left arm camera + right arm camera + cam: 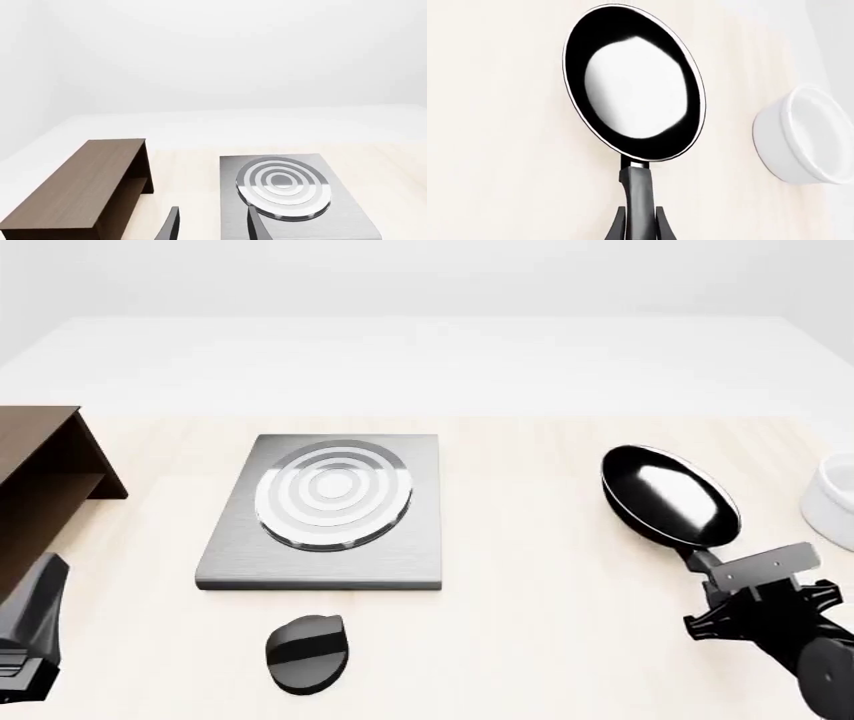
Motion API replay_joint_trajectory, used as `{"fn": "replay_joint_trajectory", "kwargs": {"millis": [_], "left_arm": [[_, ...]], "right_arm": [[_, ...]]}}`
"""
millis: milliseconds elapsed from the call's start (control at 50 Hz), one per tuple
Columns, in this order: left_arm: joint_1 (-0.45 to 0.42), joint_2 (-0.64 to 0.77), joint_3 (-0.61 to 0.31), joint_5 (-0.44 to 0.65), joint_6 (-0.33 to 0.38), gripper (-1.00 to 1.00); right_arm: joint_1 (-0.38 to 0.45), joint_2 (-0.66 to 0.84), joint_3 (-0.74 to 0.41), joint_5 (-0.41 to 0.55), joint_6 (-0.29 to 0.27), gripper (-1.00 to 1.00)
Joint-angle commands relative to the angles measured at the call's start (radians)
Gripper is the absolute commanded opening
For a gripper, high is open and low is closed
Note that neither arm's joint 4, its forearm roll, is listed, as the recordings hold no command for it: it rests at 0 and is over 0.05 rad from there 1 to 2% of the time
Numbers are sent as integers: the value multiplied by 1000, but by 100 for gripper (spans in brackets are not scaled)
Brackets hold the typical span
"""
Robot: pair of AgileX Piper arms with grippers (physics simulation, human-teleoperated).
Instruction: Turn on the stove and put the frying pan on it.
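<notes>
Far left sits the wooden shelf point(40, 480), left gripper point(212, 225) beside it, fingers apart and empty. Mid-table lies the stove point(327, 510), its black knob point(307, 652) just in front. Off right, the right gripper point(640, 222) pinches the frying pan point(670, 495) handle, white bowl point(834, 502) near.

There are 3 views. The front view looks forward and down from above the arms' side of the table point(534, 570), taking in its whole width. The left wrist view sits low and level, looking across the stove point(293, 200) at lower right and the shelf point(87, 190) at lower left; both also show in the front view. The right wrist view looks steeply down, close over the frying pan point(634, 85) and the bowl point(807, 135), which the front view has at its right.
</notes>
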Motion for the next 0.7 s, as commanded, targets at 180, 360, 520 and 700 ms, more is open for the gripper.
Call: {"fn": "replay_joint_trajectory", "kwargs": {"millis": [180,360,520,700], "left_arm": [[1,0,-3,1,-2,100],[1,0,-5,3,-3,100],[1,0,-5,2,-5,100],[3,0,-6,3,-11,100]], "right_arm": [[105,-295,-91,244,-54,-100],[208,-358,-144,323,-123,-100],[304,-350,-213,377,-152,-100],[442,-279,-316,386,-214,-100]]}}
